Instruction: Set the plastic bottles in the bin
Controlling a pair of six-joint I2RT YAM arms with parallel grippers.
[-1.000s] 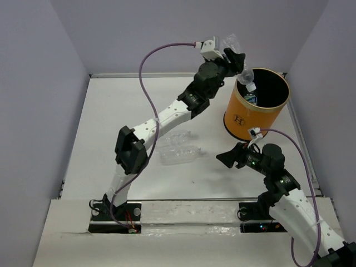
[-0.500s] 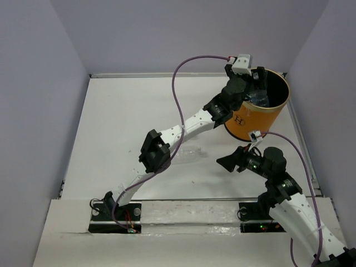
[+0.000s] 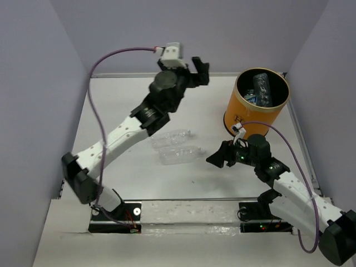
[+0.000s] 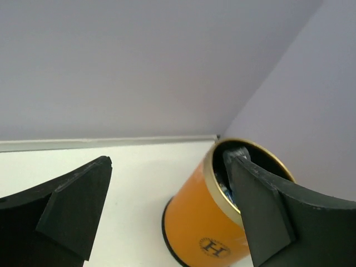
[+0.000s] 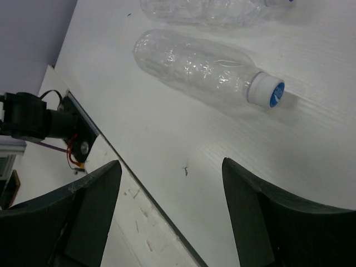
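the nearer bottle [image 3: 181, 155] is clear, thin, crinkled plastic, lying on its side on the matte white table [image 3: 122, 105], its round white cap [image 5: 266, 90] with a blue end showing in the right wrist view. the farther bottle [image 3: 172, 136] lies just beside it, roughly parallel, equally clear and ribbed. the bin [image 3: 245, 114] is a smooth orange-yellow cylinder with a thin pale rim, a black inside and a small dark "h" mark, standing upright at the far right of the table; more bottles [image 3: 260, 90] sit inside it, one with a dark cap. the right gripper [image 3: 217, 159] hangs low over the table just right of the nearer bottle, its black fingers spread wide and holding nothing. the left gripper [image 3: 196, 71] is raised near the back wall [image 3: 111, 33], well left of the bin, jaws wide apart and empty.
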